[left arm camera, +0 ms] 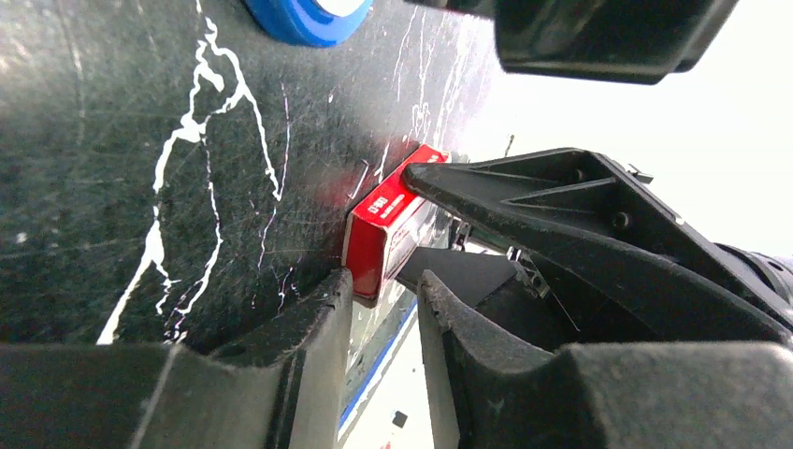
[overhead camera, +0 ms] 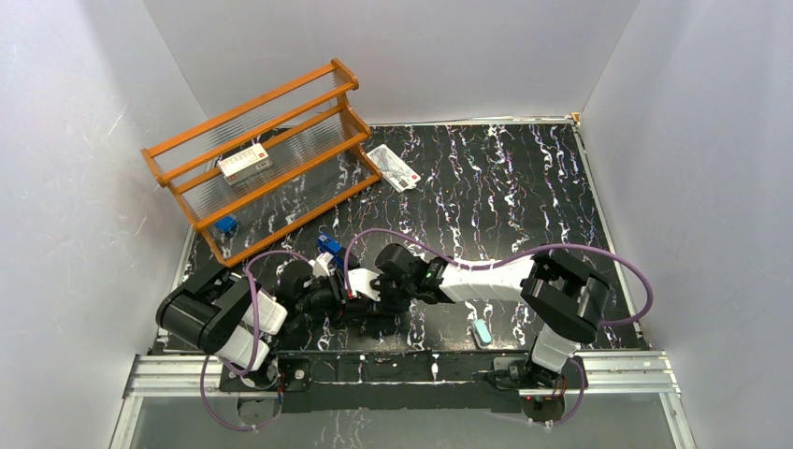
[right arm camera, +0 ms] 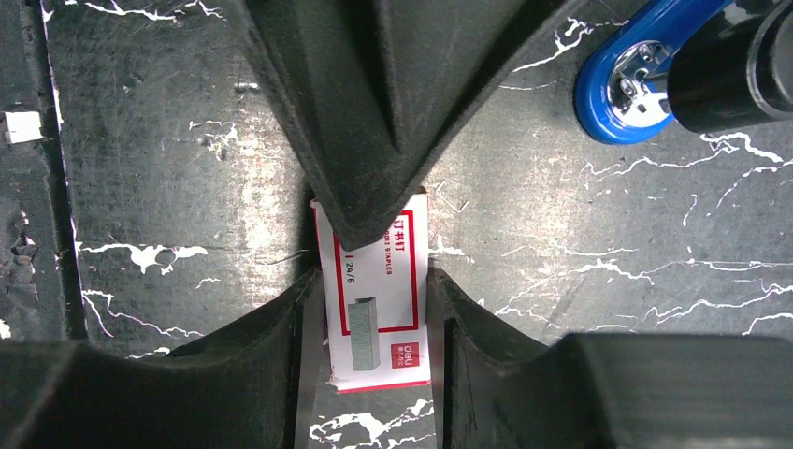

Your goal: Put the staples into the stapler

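Resting on black marbled table (right arm camera: pixel 140 140): staple box (right arm camera: pixel 379 309), being clenched by right jaws; left jaws released at twelve o'clock; stapler (right arm camera: pixel 636 84) lying at two o'clock.

white walls (overhead camera: pixel 393 51), black marbled table (overhead camera: pixel 505 187)

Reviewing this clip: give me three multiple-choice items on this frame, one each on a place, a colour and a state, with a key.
1. Where does the small staple box lie?
A. on the wooden rack
B. on the table between the right gripper fingers
C. inside the stapler

2. What colour is the stapler?
A. blue
B. green
C. yellow

3. How is the staple box?
A. torn apart
B. closed, lying flat
C. standing on end

Key: B, the right wrist view shows fingers on both its sides; A, blue body; B, printed face up, no tray showing.
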